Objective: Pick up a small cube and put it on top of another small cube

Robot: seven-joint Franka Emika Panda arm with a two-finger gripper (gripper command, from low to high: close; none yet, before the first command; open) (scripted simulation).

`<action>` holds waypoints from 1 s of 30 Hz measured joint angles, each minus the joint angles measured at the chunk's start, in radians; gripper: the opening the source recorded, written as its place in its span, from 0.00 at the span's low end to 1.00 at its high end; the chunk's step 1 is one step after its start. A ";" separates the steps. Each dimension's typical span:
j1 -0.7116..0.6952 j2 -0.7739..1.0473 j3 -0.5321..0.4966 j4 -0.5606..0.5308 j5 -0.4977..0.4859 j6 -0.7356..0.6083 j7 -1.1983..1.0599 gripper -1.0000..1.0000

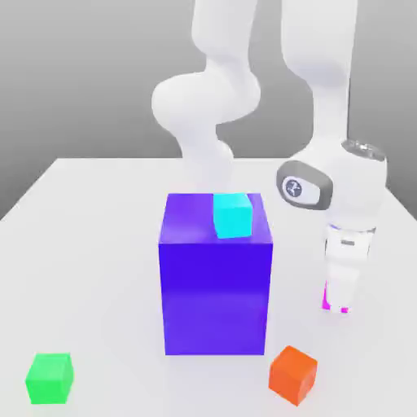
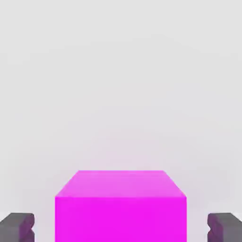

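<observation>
The small cube (image 2: 120, 208) is glossy magenta-pink and rests on the white table. In the hand view it lies between my two dark fingertips (image 2: 19, 228), and a strip of table shows on each side of it. In the exterior view my gripper (image 1: 336, 303) reaches down to the table on the exterior view's right. Slivers of the small cube (image 1: 327, 296) show past the white fingers. The gripper (image 2: 120, 229) stands open around the cube without touching it.
A big purple-blue block (image 1: 213, 277) stands mid-table with a cyan cube (image 1: 232, 215) on its top. An orange cube (image 1: 291, 373) lies near the front, close to my gripper. A green cube (image 1: 49, 377) sits at the front on the exterior view's left.
</observation>
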 joint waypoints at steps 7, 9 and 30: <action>-0.041 -0.085 0.054 -0.018 0.052 -0.068 -0.040 0.00; -0.059 -0.155 0.088 -0.032 0.116 -0.124 -0.087 0.00; -0.407 -0.146 -0.310 0.279 0.429 -0.455 -0.247 0.00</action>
